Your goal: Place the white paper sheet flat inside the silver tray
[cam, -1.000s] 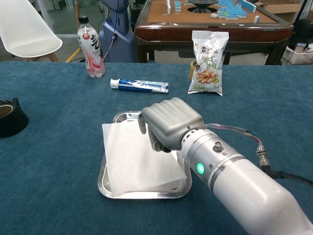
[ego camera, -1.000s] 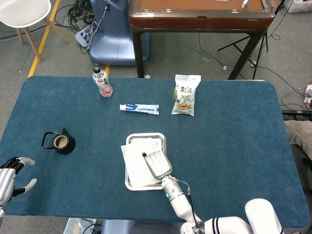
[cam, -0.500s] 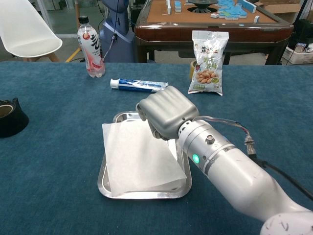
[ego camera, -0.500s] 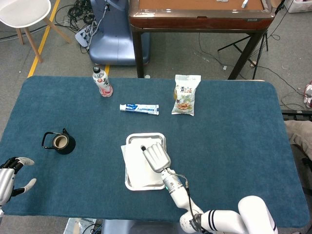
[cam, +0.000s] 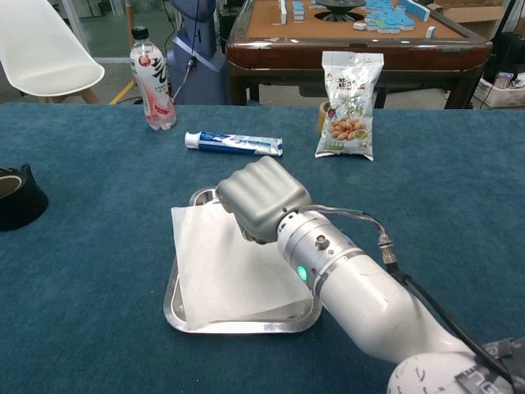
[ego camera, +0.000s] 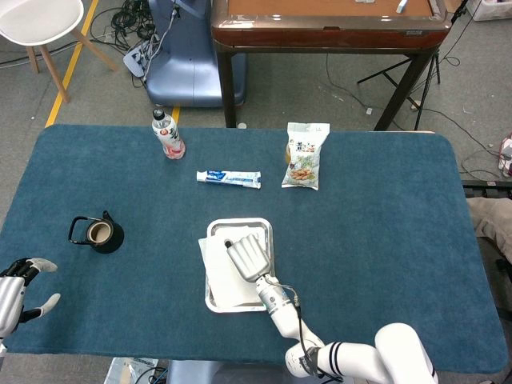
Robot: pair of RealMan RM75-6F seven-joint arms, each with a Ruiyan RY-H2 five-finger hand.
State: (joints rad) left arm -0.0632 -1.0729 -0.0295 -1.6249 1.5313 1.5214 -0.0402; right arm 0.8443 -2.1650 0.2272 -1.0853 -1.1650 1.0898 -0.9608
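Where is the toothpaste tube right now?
In both views the toothpaste tube lies flat on the table beyond the silver tray, between the drink bottle to its left and the snack bag.

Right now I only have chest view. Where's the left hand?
Observer: Head view shows the left hand at the table's near-left edge, fingers apart, holding nothing.
Operator: And the black thing cut off at my left edge?
Observer: It's a black tape roll. The head view shows all of it, lying on the table apart from the left hand and well left of the silver tray.
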